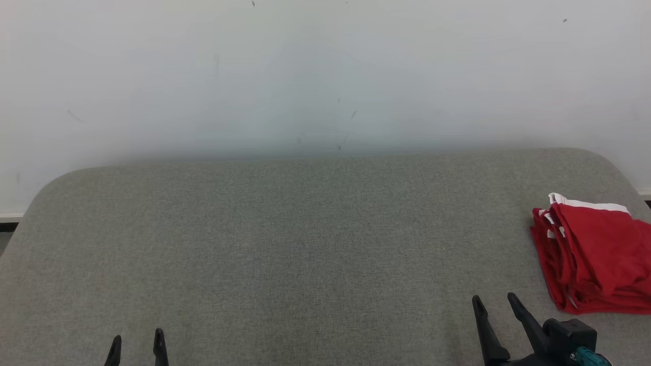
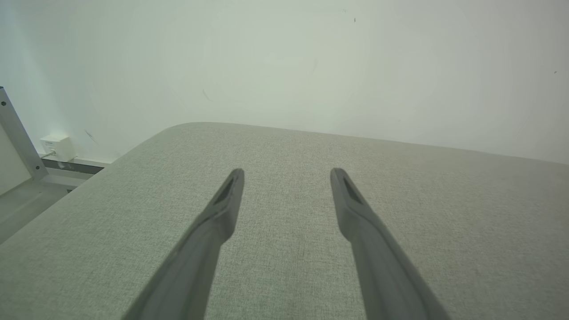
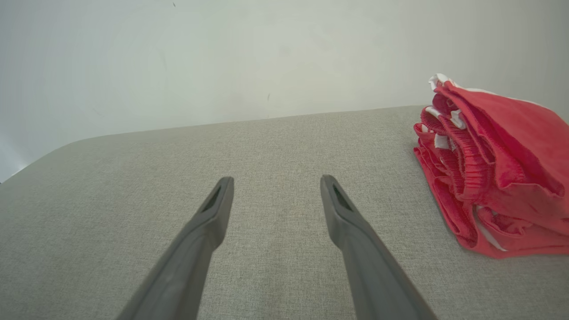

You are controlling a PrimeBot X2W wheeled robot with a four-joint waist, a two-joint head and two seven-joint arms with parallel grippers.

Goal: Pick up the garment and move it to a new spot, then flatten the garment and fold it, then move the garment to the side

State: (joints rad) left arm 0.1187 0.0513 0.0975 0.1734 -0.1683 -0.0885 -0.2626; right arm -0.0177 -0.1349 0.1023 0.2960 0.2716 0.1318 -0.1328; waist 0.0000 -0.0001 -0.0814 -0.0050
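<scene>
Two grippers, both w/ jaws spread wide, nothing btwn the fingers. R gripper sits near the garment, on its left & robot-side, apart from it, no contact. L gripper is well apart from the garment, far off to its left. In each wrist view the finger pair points out over bare cloth.

Garment: red w/ white trim, folded into a layered stack, lying at the right end of the table; its right part is cut off by the head view's edge.

Table top is grey-green woven fabric w/ rounded far corners, flat, no wrinkles. Behind it, beyond the garment, a plain pale wall w/ a few small dark scuffs. A pale skirting strip runs along the wall's foot, left of the table.

R wrist view gives the garment's left side close up: ribbed red bands stacked on each other, white bits showing btwn layers, top layer smooth. L wrist view adds, far left of the garment past the table corner, a small white box at the wall's foot, a slanted grey metal bar w/ screws & a patch of grey floor.

Count: 2 grippers, 4 fingers, 1 garment, 1 table, 1 box, 1 bar.
</scene>
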